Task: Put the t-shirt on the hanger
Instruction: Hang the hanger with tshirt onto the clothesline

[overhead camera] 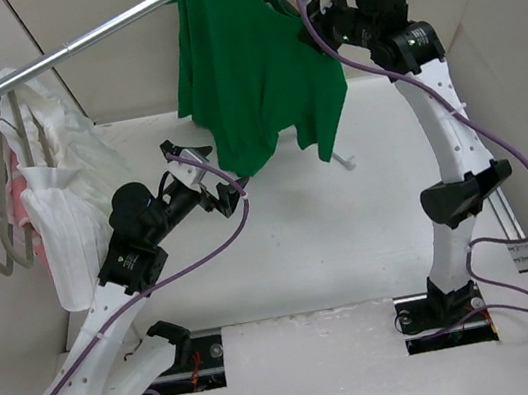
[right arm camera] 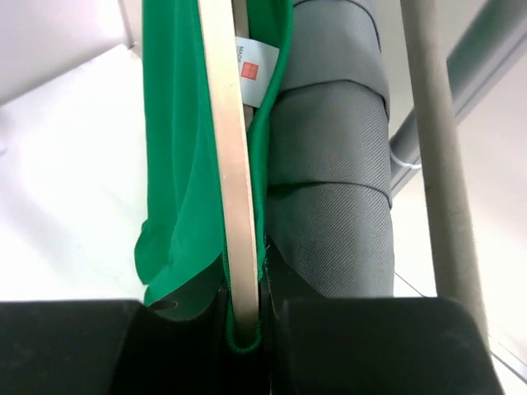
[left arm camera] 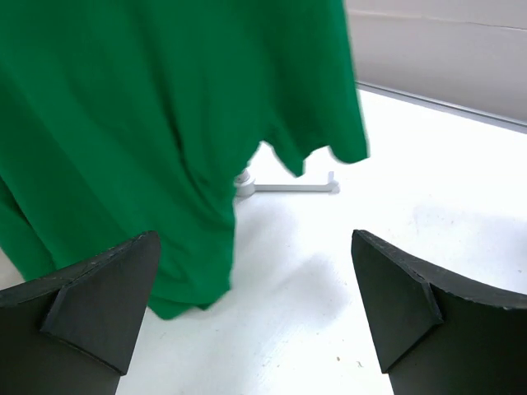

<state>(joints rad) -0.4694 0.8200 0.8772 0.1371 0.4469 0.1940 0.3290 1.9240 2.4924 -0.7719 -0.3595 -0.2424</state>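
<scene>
The bright green t-shirt (overhead camera: 248, 68) hangs from the top of the scene down to just above the table. In the right wrist view its collar (right arm camera: 177, 164) wraps the cream hanger (right arm camera: 224, 123), which runs straight up between my jaws. My right gripper (overhead camera: 307, 10) (right arm camera: 247, 306) is shut on the hanger's bar and the collar edge, high up by the rail. My left gripper (overhead camera: 218, 178) (left arm camera: 255, 276) is open and empty beside the shirt's lower hem (left arm camera: 177, 300), with the hem just inside its left finger (left arm camera: 107, 288).
A metal rail (overhead camera: 95, 33) crosses the top left, with white ribbed garments (overhead camera: 60, 191) on grey hangers (overhead camera: 0, 226). A grey pleated cloth (right arm camera: 329, 164) hangs right beside the hanger. The rack's white foot (left arm camera: 288, 188) lies on the table behind the shirt.
</scene>
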